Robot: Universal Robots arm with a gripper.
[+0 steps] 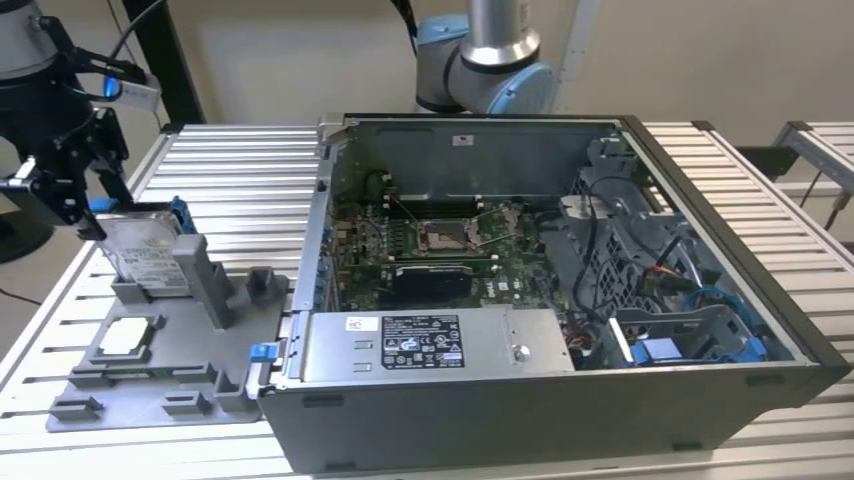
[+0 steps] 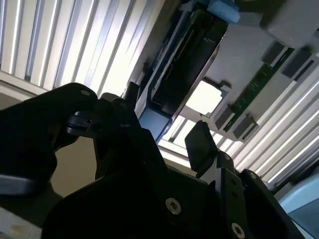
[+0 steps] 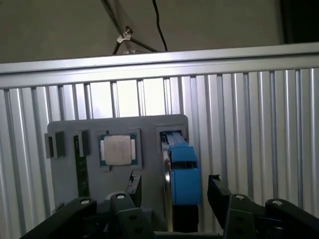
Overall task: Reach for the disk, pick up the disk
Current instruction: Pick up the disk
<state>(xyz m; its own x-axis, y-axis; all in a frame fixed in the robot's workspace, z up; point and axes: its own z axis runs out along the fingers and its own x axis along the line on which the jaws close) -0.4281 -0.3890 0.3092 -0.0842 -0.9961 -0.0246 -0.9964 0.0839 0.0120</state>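
The disk (image 1: 140, 250) stands on edge in a slot of the grey holder plate (image 1: 147, 385) at the exterior view's left; it is silver with a white label and a blue rail. My gripper (image 1: 96, 215) hangs right at the disk's upper end on that side. In the first wrist view the disk (image 3: 182, 174) shows edge-on with its blue rail, and my gripper (image 3: 174, 191) is open, one finger on each side with gaps to the disk. In the second wrist view the dark disk (image 2: 184, 64) lies between the fingers (image 2: 202, 142).
A small silvery square chip (image 3: 118, 149) and a green memory stick (image 3: 82, 169) sit in the same holder plate. An open computer case (image 1: 534, 280) stands close to the plate's right in the exterior view. Everything rests on a slatted metal table (image 1: 227, 170).
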